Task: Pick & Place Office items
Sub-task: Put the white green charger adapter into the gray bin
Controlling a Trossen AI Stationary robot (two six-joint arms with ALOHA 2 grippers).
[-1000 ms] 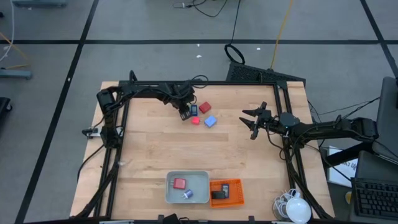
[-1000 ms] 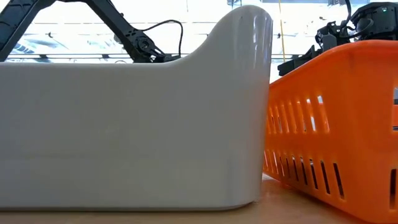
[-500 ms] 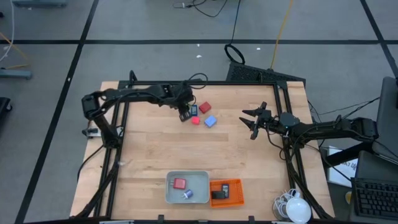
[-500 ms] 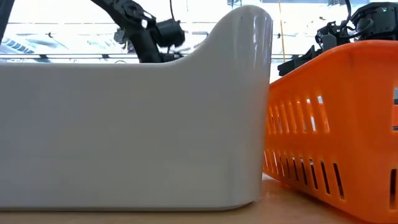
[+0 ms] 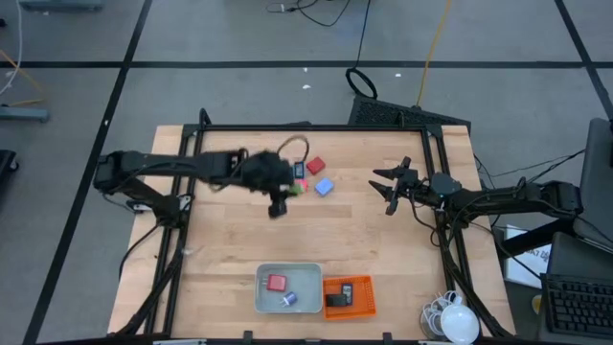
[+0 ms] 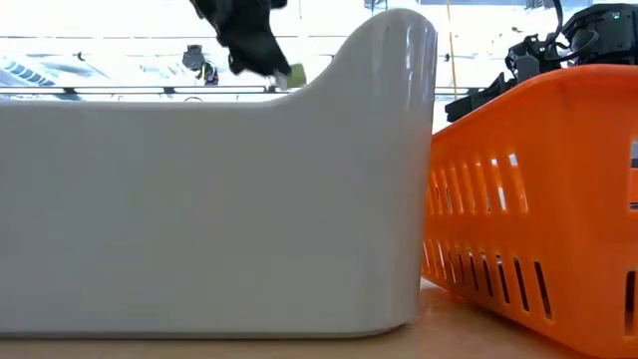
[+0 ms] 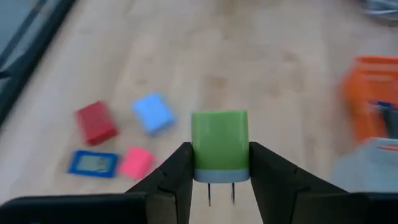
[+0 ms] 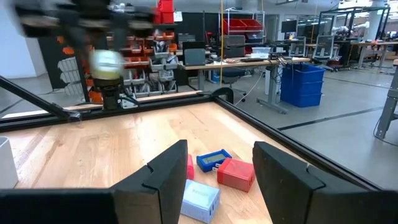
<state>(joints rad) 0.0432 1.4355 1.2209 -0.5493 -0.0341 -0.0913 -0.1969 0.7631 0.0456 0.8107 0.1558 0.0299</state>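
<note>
Left gripper pinches the green charger by its sides; right gripper waits open, empty. Sudden swinging could shake it loose.

Left claw clamping green charger, red charger, blue charger below

Hidden and blurred parts

In the low view the table beyond the grey tray is hidden by its wall; the left gripper above it is smeared, and in the high view what it holds cannot be made out
</note>
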